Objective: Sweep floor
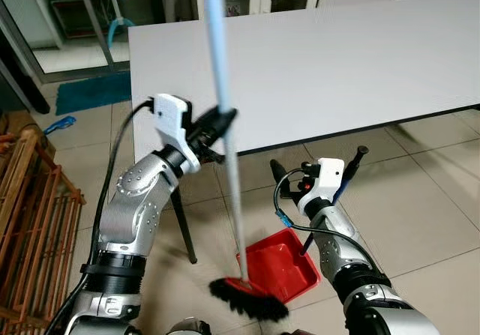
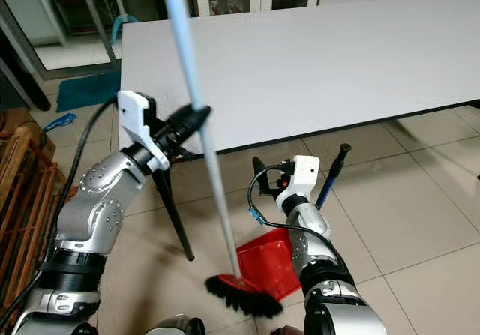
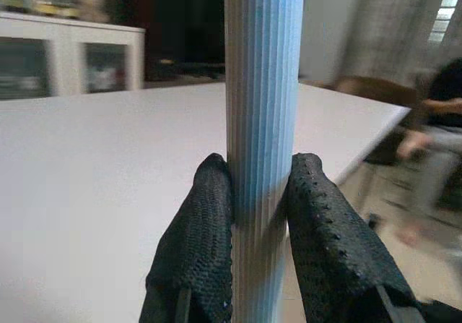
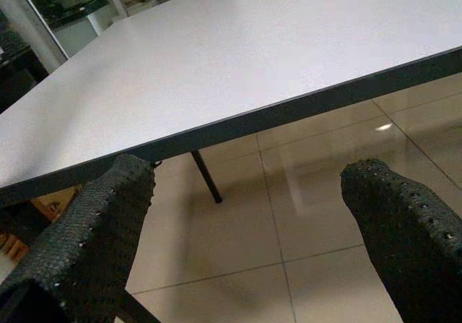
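My left gripper (image 1: pixel 223 118) is shut on the light blue broom handle (image 1: pixel 231 163), about halfway up it, and the left wrist view shows both pads (image 3: pixel 198 243) pressed against the ribbed pole (image 3: pixel 263 121). The black broom head (image 1: pixel 247 299) rests on the tiled floor at the front lip of a red dustpan (image 1: pixel 283 269). The dustpan's dark upright handle (image 1: pixel 351 168) stands just to the right of my right gripper (image 1: pixel 315 166). That gripper (image 4: pixel 245 214) is open wide, held low in front of the table edge with nothing between its fingers.
A large white table (image 1: pixel 337 58) fills the space ahead, with a black leg (image 1: pixel 184 230) close to my left arm. A wooden slatted rack (image 1: pixel 30 215) stands at the left. A blue mat (image 1: pixel 94 91) lies beyond it. A person (image 3: pixel 440 113) sits past the table's far end.
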Controlling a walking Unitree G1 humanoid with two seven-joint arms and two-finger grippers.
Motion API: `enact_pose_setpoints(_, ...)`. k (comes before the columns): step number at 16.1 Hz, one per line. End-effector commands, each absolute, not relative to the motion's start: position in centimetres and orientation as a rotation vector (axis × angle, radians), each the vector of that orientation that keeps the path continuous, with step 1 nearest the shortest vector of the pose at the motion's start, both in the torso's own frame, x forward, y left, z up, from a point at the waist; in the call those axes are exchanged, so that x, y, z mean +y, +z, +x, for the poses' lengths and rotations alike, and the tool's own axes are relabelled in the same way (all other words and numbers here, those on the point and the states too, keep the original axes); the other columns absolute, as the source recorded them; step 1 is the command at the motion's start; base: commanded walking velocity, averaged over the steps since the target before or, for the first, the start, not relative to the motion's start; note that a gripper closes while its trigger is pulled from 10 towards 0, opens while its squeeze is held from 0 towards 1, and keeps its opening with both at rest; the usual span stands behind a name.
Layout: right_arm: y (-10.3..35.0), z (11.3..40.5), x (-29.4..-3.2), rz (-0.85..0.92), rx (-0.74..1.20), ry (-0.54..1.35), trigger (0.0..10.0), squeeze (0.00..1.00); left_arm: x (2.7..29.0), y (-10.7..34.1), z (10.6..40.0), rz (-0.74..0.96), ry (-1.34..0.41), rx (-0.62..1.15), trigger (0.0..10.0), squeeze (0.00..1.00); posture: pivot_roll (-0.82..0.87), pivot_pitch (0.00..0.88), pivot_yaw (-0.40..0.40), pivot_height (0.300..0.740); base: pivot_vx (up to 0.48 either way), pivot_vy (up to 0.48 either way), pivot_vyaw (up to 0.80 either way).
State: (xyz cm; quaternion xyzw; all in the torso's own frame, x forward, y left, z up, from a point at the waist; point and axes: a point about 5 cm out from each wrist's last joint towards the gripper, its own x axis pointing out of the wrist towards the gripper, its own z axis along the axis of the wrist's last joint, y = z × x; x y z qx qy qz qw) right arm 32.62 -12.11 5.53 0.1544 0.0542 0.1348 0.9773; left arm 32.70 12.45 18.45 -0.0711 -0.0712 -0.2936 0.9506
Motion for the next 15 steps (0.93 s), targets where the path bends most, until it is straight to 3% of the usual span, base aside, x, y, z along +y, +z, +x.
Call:
enact_pose_setpoints(1,5.4,32.5,-12.2,0.311,0.111,0.266,10.0,0.00,12.8,19.5,33.2,-0.151,-0.532,-0.198,10.0,0.00,-0.01,0.000,0.016,0.740,0.000,0.000,0.00)
enact_pose_setpoints(2,5.6,32.6,-12.4,0.304,0.106,0.247,10.0,0.00,13.1,18.7,33.8,-0.179,-0.395,-0.172,10.0,0.00,-0.01,0.000,0.013,0.740,0.000,0.000,0.00)
enact_pose_setpoints(6,5.9,32.9,-12.8,0.303,0.093,0.213,10.0,0.00,12.6,15.6,34.0,-0.152,-0.225,-0.082,10.0,0.00,-0.02,0.009,0.006,0.740,0.000,0.000,0.00)
enact_pose_setpoints(15,5.9,32.9,-12.8,0.311,0.090,0.191,10.0,0.00,11.9,15.0,34.3,-0.090,-0.147,-0.093,10.0,0.00,-0.01,0.035,0.011,0.740,0.000,0.000,0.00)
